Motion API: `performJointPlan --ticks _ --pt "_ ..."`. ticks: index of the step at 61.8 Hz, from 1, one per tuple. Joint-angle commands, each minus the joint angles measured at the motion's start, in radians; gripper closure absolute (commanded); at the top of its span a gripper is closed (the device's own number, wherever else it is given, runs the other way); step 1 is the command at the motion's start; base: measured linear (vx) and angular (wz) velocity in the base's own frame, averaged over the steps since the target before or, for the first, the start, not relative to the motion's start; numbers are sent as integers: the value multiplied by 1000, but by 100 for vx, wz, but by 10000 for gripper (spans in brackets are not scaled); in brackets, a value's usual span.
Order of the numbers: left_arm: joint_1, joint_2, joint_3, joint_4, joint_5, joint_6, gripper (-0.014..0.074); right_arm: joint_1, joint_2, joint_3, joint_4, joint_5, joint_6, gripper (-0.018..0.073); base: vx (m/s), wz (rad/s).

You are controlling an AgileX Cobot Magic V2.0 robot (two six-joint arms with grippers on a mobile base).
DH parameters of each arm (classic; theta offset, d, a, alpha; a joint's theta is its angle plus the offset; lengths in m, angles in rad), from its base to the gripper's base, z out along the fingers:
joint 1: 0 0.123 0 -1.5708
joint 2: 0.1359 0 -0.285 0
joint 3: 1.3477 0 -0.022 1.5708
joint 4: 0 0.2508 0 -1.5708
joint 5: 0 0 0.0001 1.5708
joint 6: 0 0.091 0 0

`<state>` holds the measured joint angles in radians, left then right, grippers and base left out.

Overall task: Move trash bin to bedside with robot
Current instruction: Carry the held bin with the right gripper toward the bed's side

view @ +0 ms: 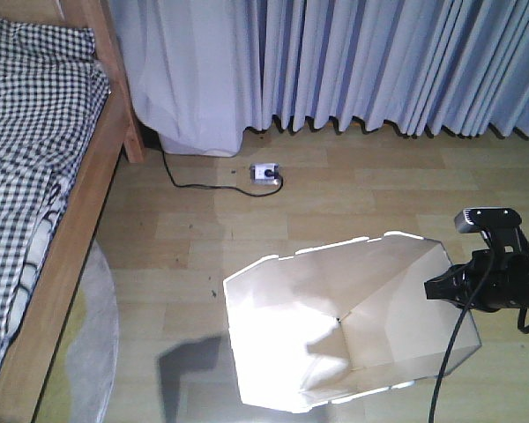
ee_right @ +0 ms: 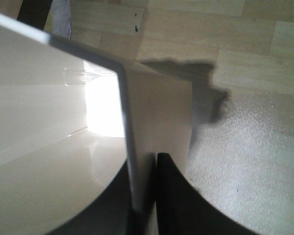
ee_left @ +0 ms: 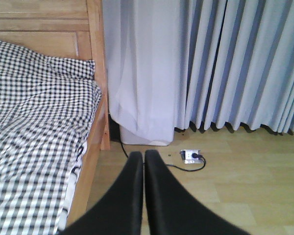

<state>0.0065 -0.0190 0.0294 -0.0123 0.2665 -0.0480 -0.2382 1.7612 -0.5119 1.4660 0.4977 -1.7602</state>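
Note:
The white faceted trash bin [view: 291, 308] is held up above the wood floor right of the bed, its cream inside showing from above. My right gripper [view: 436, 287] reaches in from the right and is shut on the bin's right wall. In the right wrist view one finger lies inside the bin [ee_right: 59, 161] and the other outside, the right gripper [ee_right: 144, 164] pinching the rim. The bed [view: 70, 229], with its light wooden frame and checked cover, runs along the left. My left gripper [ee_left: 143, 155] hangs shut and empty above the floor near the bed [ee_left: 95, 147].
Grey curtains [view: 379, 62] close off the far side. A white power socket [view: 264, 172] with a black cable lies on the floor in front of them. A pale translucent mat [view: 97, 344] lies beside the bed frame. Open floor separates bin and bed.

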Motion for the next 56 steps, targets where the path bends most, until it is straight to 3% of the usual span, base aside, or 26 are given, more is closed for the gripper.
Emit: performJointPlan --ticks 1,56 --pt "-2 -10 29 -4 -73 -8 602 -5 -52 -23 84 192 38 564 32 -5" --pt "-2 -10 29 -4 -73 -8 602 -5 -52 -23 84 192 38 564 27 1"
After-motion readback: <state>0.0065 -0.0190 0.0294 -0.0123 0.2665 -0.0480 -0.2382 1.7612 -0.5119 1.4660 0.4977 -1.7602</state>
